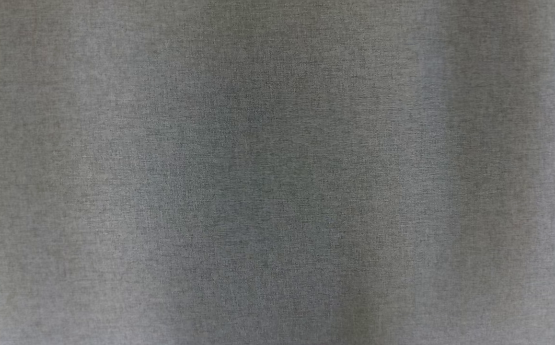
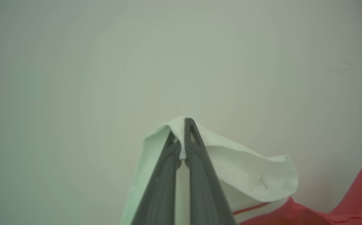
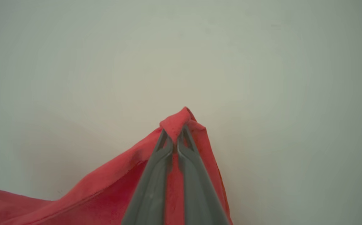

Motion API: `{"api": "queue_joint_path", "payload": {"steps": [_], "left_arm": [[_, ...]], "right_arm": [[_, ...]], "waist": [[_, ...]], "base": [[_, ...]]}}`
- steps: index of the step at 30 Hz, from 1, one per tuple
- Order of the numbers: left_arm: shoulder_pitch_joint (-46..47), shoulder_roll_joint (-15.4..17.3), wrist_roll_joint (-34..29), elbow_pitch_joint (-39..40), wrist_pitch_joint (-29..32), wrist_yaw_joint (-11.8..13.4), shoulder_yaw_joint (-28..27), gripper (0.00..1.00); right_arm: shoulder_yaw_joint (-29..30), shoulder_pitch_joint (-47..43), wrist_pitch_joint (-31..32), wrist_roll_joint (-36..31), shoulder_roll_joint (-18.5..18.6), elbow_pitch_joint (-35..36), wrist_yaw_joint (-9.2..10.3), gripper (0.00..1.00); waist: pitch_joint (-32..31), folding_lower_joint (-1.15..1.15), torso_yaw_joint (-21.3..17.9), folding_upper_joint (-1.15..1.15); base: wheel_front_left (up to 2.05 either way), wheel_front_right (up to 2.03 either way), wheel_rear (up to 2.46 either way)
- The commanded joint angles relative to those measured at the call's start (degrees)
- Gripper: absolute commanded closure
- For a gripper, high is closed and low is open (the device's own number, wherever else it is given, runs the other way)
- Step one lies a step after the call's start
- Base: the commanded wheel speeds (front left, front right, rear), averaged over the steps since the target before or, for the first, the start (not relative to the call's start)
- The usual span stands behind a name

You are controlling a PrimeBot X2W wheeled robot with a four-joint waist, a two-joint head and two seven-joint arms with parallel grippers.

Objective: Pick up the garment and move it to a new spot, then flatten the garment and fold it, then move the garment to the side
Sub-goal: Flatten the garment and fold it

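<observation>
The garment (image 3: 106, 193) is soft matt cloth; the pale surface (image 3: 262, 62) looks smooth and matt.

Left gripper (image 2: 181, 128): at a fold of the garment (image 2: 249, 175), fold pinched between its fingers.
Right gripper (image 3: 175, 131): at a second garment fold, likewise pinched.
Surface (image 2: 74, 78): behind the garment.

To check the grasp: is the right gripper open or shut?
Shut: the right gripper's tips meet on a pinched fold of the red garment.
</observation>
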State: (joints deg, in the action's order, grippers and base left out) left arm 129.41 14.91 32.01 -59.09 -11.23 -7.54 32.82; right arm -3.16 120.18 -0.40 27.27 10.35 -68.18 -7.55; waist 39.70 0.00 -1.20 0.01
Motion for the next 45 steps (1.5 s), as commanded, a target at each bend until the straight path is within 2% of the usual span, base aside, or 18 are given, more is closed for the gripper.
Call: {"api": "queue_joint_path", "payload": {"steps": [1, 15, 24, 26, 30, 33, 39, 45], "left_arm": [[1.77, -0.49, 0.64, -0.77, -0.61, 0.12, 0.3, 1.0], [4.34, -1.41, 2.68, -4.95, -2.35, 0.11, 3.89, 1.0], [-3.42, -0.65, 7.31, -2.25, -3.87, 0.12, 4.38, 1.0], [-8.67, 0.25, 8.95, 1.01, -4.0, 0.11, 2.72, 1.0], [-19.31, 1.5, 7.57, 8.19, -3.93, 0.29, 0.15, 1.0], [-27.98, 2.27, 7.05, 14.61, -3.95, 1.44, -3.57, 1.0], [-45.83, 3.63, 5.33, 26.96, -3.97, 4.06, -9.04, 1.0], [-63.45, 4.49, 4.7, 38.5, -3.96, 6.92, -10.9, 1.0]], "right_arm": [[-0.06, 1.37, -0.76, -0.44, 0.24, -0.66, 0.11, 1.0], [-0.59, 4.11, -3.23, -0.92, -0.26, -3.81, 0.11, 1.0], [-2.8, -2.1, -5.21, 0.62, -0.46, -3.82, 0.11, 1.0], [-3.7, -6.52, -6.62, 2.24, -1.5, -2.63, 0.11, 1.0], [-5.62, -13.73, -7.13, 5.4, -2.84, 0.67, 0.11, 1.0], [-7.72, -20.79, -7.33, 8.15, -3.06, 4.24, 0.11, 1.0], [-10.43, -35.95, -7.59, 14.47, -1.67, 12.27, 0.11, 1.0], [-13.01, -52.39, -7.9, 18.36, 0.14, 20.73, 0.11, 1.0]], "waist": [[-0.09, 0.0, -0.19, -0.01], [0.56, 0.0, -1.0, -0.01], [-0.8, 0.0, -0.81, -0.01], [-3.04, 0.0, -0.71, -0.01], [-6.82, 0.0, -0.78, -0.01], [-10.2, 0.0, -0.72, -0.01], [-15.94, 0.0, -1.7, -0.01], [-21.41, 0.0, -1.95, -0.01]], "base": [[0.0, 0.0, 0.0], [0.0, 0.0, 0.0], [0.0, 0.0, 0.0], [0.0, 0.0, 0.0], [0.0, 0.0, 0.0], [0.0, 0.0, 0.0], [0.0, 0.0, 0.0], [0.0, 0.0, 0.0]]}}
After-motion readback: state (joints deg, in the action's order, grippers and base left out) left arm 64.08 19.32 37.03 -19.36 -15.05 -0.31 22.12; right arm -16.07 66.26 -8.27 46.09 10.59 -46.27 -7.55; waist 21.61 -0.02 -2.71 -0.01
